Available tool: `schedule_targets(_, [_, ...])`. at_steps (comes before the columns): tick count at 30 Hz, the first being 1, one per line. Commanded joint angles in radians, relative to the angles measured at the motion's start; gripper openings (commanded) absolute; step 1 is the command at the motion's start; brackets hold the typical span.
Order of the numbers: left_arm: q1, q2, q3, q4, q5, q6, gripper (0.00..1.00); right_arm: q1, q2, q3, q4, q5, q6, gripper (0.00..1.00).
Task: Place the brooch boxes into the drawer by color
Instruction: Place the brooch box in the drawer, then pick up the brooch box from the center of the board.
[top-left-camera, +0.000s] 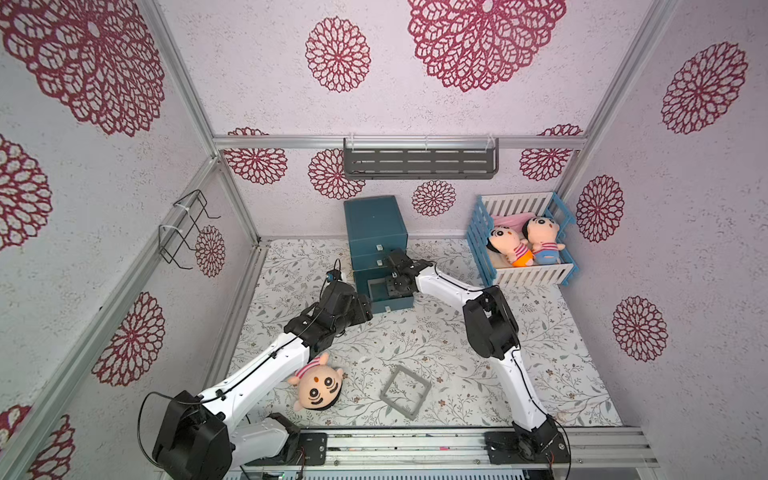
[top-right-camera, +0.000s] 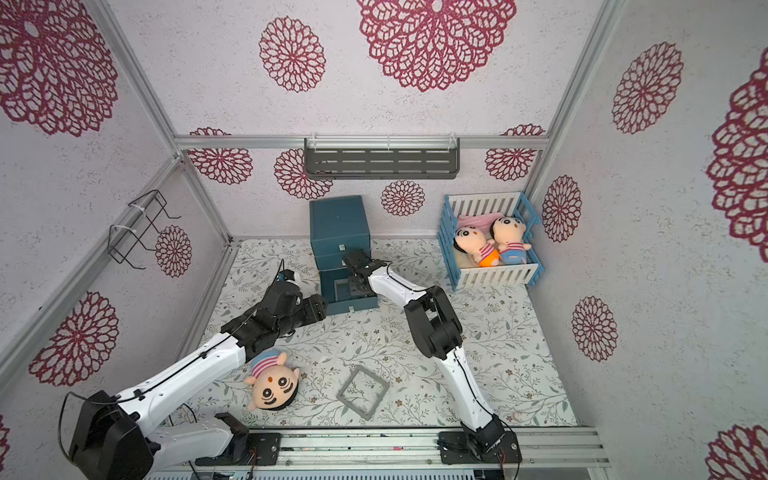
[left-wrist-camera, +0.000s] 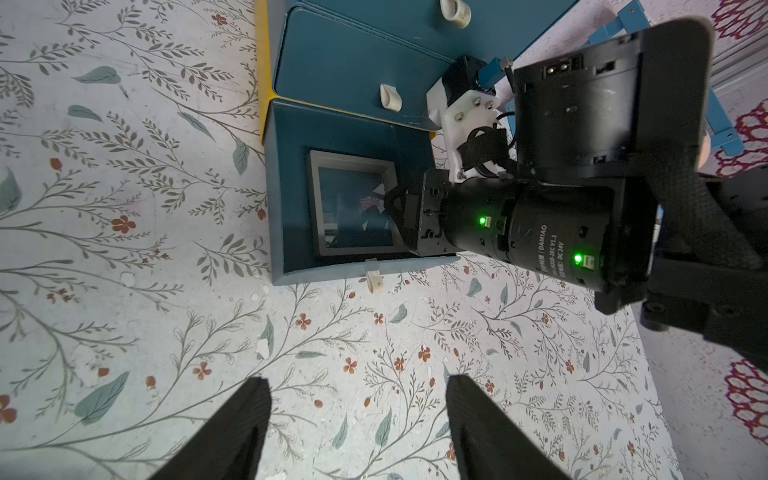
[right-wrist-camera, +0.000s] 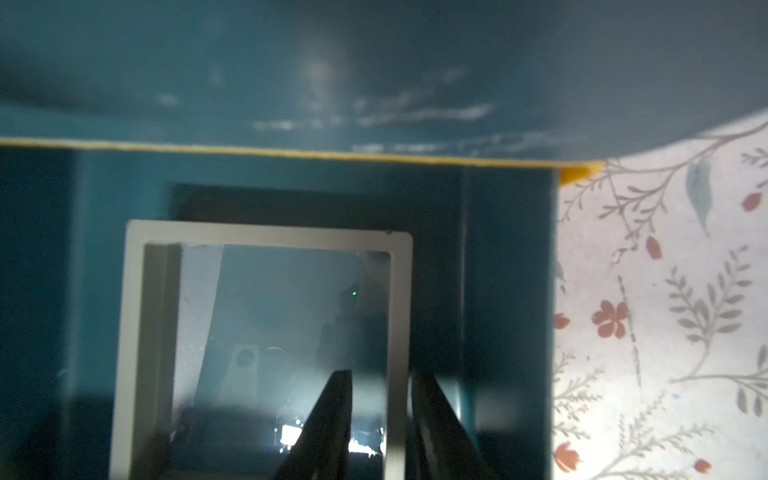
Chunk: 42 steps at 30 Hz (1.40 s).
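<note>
The teal drawer cabinet (top-left-camera: 374, 224) stands at the back of the mat, its bottom drawer (top-left-camera: 392, 304) pulled out. A grey brooch box (left-wrist-camera: 353, 160) lies flat inside that drawer (left-wrist-camera: 291, 187). My right gripper (right-wrist-camera: 380, 374) reaches down into it, jaws open astride one side of the grey frame (right-wrist-camera: 270, 236), with a gap beside one finger. A second grey brooch box (top-left-camera: 390, 380) lies on the mat near the front edge. My left gripper (left-wrist-camera: 357, 382) hovers open over bare mat just left of the drawer's front, holding nothing. The upper two drawers are closed.
A plush doll lies by the left arm near the front. A blue-and-white crib (top-left-camera: 536, 274) with two dolls stands at the back right. A grey shelf (top-left-camera: 419, 160) and a wire rack (top-left-camera: 187, 228) hang on the walls.
</note>
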Motion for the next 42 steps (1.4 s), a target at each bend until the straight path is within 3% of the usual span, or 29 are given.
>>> schedule_targets(1, [0.009,-0.015,0.017,0.001,0.013,0.000,0.74,-0.002,-0.126,-0.062,0.113,-0.021,-0.047,0.32])
schedule_targets(13, [-0.052,-0.068,-0.055,-0.004,-0.038,-0.043,0.74,0.004,-0.601,-0.612,0.501,-0.142,-0.154,0.36])
schedule_targets(21, [-0.186,-0.101,-0.139,0.021,-0.166,-0.140,0.74,0.057,-0.939,-1.064,0.673,-0.196,-0.180,0.38])
schedule_targets(26, [-0.286,-0.120,-0.188,0.031,-0.225,-0.206,0.74,0.174,-1.110,-1.285,0.732,-0.170,-0.184,0.40])
schedule_targets(35, [-0.459,-0.317,-0.341,0.082,-0.177,-0.294,0.73,0.341,-1.320,-1.497,0.707,-0.075,-0.140,0.43])
schedule_targets(42, [-0.626,-0.400,-0.414,0.058,-0.248,-0.380,0.72,0.360,-1.398,-1.565,0.686,-0.097,-0.127,0.44])
